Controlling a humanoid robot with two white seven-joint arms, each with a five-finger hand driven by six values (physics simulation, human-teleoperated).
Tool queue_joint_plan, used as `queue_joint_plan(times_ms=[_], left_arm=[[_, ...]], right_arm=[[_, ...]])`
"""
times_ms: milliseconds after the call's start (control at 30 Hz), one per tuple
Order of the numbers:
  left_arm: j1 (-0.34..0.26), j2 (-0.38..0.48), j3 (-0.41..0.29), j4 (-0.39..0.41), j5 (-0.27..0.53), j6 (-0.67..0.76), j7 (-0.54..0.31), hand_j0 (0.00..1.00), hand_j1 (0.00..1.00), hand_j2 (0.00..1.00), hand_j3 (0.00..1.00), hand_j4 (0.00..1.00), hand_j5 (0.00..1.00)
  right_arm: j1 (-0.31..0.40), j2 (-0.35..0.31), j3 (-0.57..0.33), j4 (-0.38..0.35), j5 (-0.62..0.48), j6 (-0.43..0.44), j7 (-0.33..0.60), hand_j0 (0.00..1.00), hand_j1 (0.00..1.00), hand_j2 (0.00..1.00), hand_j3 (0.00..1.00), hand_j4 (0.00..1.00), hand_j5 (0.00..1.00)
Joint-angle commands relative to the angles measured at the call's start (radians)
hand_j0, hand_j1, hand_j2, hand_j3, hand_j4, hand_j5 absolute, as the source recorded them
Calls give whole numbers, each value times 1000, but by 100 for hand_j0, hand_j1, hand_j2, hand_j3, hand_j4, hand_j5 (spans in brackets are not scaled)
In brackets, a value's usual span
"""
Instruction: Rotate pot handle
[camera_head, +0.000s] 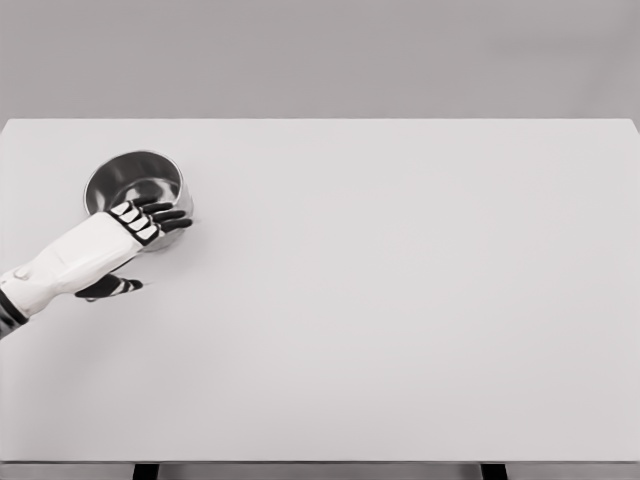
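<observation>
You have one pot (135, 180) in front of you, a round steel one, standing upright on the far left part of the white table (400, 300), well back from the near edge. Its open mouth faces up and you can see into the shiny bowl. No handle shows on it from the head view; if there is one, it is hidden behind the hand or too small to tell. One arm is in view, coming in from the lower left, so it is your left. The left hand (135, 228) sits at the pot's near right side, with its dark fingers (165, 215) stretched out flat and lying side by side against the pot's rim and wall, pointing right. They look straight rather than curled, and you cannot tell from here whether they close on anything. The thumb (115, 287) hangs apart below the palm, over the table and clear of the pot. Count it up: one pot, one table, one hand in the picture.
</observation>
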Motion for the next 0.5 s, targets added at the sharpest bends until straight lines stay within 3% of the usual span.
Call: queue_joint_plan(times_ms=[0, 200, 467], left_arm=[[0, 7, 0, 23, 6, 1, 0, 100, 100, 100, 100, 100, 100], [0, 19, 28, 31, 13, 1, 2, 100, 100, 100, 100, 100, 100], [0, 40, 79, 100, 22, 1, 3, 100, 100, 100, 100, 100, 100]], right_arm=[[0, 0, 0, 0, 0, 0, 0, 100, 100, 100, 100, 100, 100], [0, 0, 0, 0, 0, 0, 0, 100, 100, 100, 100, 100, 100], [0, 0, 0, 0, 0, 0, 0, 100, 100, 100, 100, 100, 100]])
